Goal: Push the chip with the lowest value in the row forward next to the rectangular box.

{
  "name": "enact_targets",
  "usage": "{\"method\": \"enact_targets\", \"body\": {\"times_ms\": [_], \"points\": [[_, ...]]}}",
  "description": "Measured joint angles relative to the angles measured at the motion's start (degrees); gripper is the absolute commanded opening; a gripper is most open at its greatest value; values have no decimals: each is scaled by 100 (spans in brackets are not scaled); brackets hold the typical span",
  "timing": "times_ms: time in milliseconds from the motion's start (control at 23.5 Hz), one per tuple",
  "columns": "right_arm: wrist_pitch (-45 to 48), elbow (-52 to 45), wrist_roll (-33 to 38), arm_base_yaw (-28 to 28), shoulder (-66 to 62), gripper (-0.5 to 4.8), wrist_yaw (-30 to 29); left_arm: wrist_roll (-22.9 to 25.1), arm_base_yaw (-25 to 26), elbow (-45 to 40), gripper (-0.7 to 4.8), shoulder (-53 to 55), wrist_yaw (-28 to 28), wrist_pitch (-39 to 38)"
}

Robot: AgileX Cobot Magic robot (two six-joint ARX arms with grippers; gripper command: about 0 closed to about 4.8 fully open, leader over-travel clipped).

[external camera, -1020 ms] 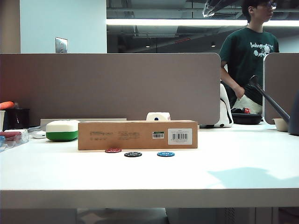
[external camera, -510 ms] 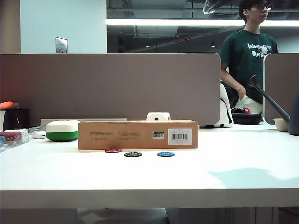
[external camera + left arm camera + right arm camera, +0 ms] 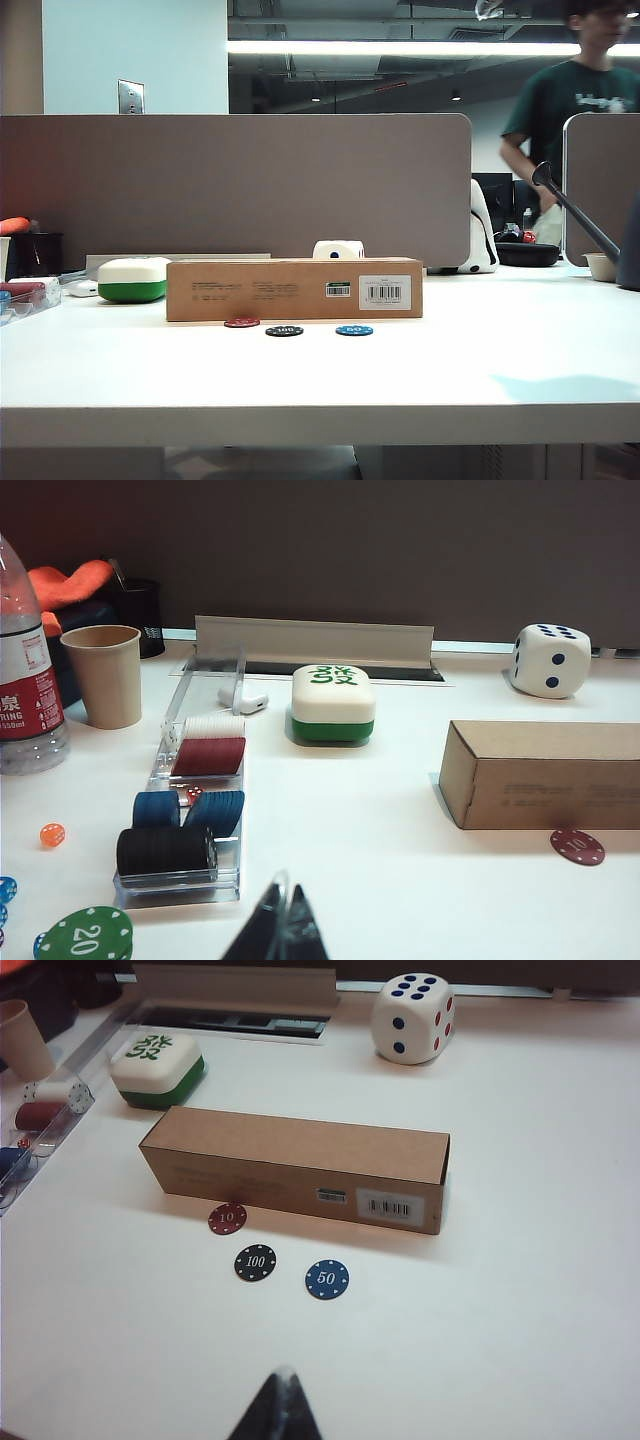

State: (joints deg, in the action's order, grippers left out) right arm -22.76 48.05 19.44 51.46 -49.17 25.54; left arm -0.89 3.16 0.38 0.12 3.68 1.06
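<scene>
Here the red chip (image 3: 227,1218) marked 10 lies flat on the white surface (image 3: 520,1290), just beside the front wall of the rectangular box (image 3: 300,1167), near that box's end closer to the white-and-green case (image 3: 156,1069). The other two of the row sit a little farther out from the box: the black chip (image 3: 255,1262) marked 100, then the blue chip (image 3: 327,1279) marked 50, each apart from its neighbour. In the exterior view the red chip (image 3: 242,322) sits slightly nearer the box (image 3: 294,289) than the black (image 3: 284,331) and blue (image 3: 354,330) ones. A large white die (image 3: 412,1018) stands behind the box. The right gripper (image 3: 277,1410) hovers well short of the chips, its dark fingers drawn together to a point and holding nothing. The left gripper (image 3: 281,932) hangs off to the side, above the surface beside a clear chip tray (image 3: 180,880) loaded with red, blue and black stacks; its fingers also meet at the tips, empty. From that wrist view the red chip (image 3: 577,846) shows close to the box (image 3: 540,773). A paper cup (image 3: 103,675) and a water bottle (image 3: 25,695) stand beyond the tray, and a green chip (image 3: 86,935) marked 20 lies near it.
</scene>
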Motion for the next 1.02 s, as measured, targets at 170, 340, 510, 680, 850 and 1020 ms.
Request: {"method": "enact_targets", "body": {"times_ms": [170,340,510,680,850,1020], "points": [[138,-195,22,0,129,-5,17,-2,0,0,-5,0,0,-7],[155,-221,24,28,173,-5,31,-2,-35,0,-5,0,0,-13],[195,-225,26,48,170,-5,149,0,-107,0,-5,0,0,-20],[256,-229,26,48,170,-5,173,0,-107,0,-5,0,0,-20],[262,-232,26,44,160,-5,483,-2,-107,0,-5,0,0,-22],[236,-232,28,39,157,-5,529,-2,-105,0,-5,0,0,-22]]}}
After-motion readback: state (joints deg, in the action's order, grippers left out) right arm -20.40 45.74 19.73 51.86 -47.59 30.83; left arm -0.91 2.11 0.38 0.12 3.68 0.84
